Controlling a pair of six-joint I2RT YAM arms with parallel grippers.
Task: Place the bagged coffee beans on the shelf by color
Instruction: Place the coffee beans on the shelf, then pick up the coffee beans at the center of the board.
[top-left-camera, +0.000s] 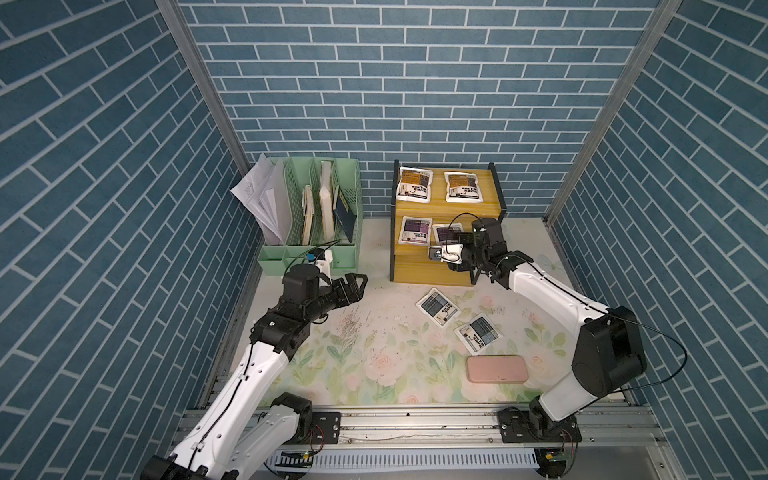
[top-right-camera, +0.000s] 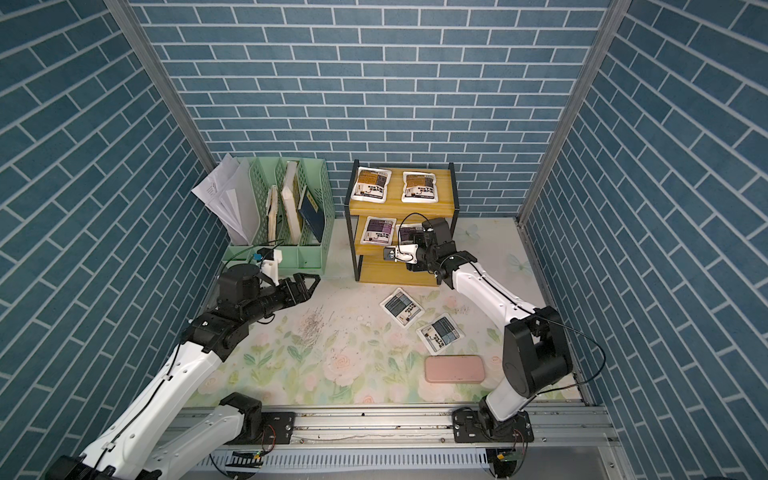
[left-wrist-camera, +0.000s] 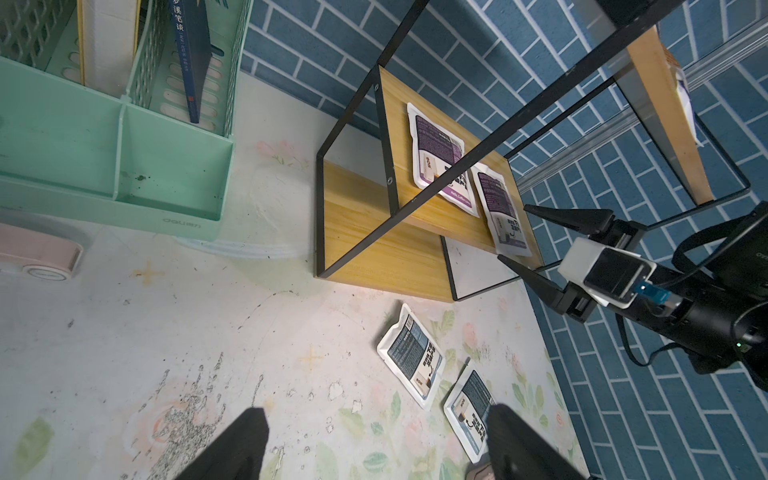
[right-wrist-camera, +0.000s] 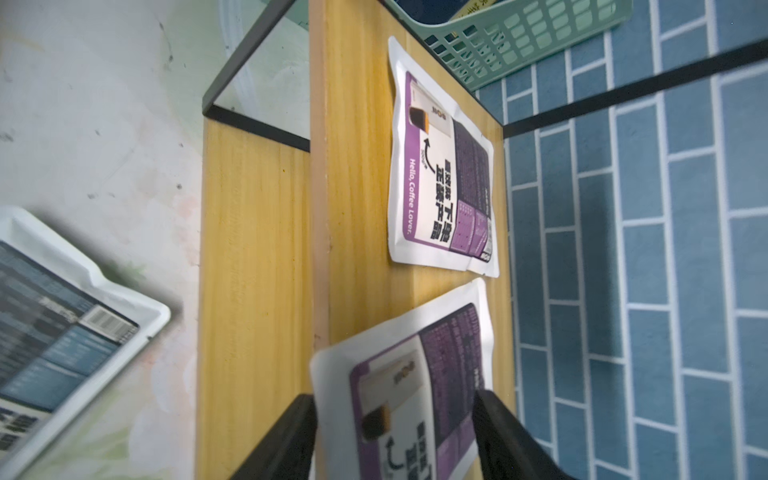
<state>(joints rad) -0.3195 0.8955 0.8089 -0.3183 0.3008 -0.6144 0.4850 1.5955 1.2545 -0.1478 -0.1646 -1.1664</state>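
Straddling a purple-labelled white coffee pouch (right-wrist-camera: 415, 353), right gripper (right-wrist-camera: 390, 397) jaws apart.
Pouch lies on the yellow-board, black-framed shelf (right-wrist-camera: 257, 249), middle tier, beside its twin (right-wrist-camera: 436, 166); left gripper (top-left-camera: 360, 284) hovers, jaws spread.

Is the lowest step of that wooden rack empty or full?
Empty: the shelf's bottom board shows only bare wood in both top views and the left wrist view.

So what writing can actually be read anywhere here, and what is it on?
"Hello, Coffee Lover." on the purple coffee pouch lying on the shelf.
"deli" moulded on the mint-green file organizer.
"溪笔谈" on the spine of the dark blue book, top cut off.
Other pouch print, and the barcode on the grey-blue pouch: too small or blurred.
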